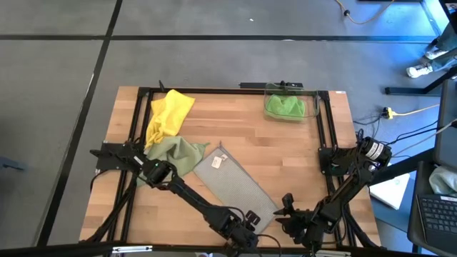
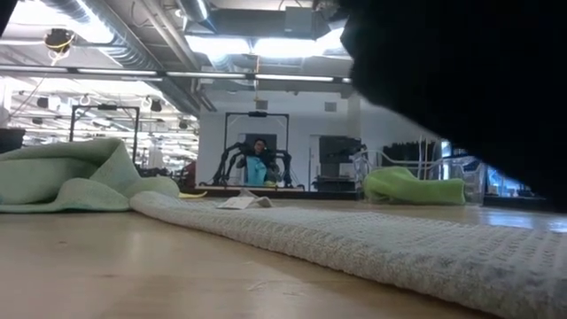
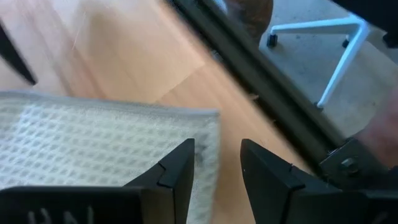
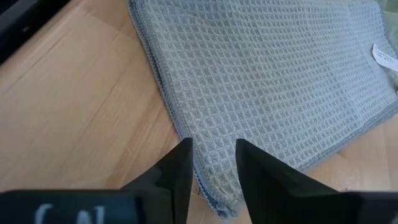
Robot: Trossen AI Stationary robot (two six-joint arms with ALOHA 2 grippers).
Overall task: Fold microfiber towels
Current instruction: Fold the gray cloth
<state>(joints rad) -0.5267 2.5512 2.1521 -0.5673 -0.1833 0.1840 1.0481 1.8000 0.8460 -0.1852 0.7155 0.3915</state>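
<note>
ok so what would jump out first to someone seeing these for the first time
Probably the grey-beige towel lying flat and slanted across the middle of the wooden table, with the left gripper and right gripper both down at its near end, jaws apart at its corners. Next, the colours: a yellow towel and pale olive-green towel bunched at the left, a bright green towel in the clear bin at the far edge.

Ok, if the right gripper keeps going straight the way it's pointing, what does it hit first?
Most likely the grey-beige towel: the right gripper points at its near corner, which lies between the parted fingers. How far above it they are is unclear.
</note>
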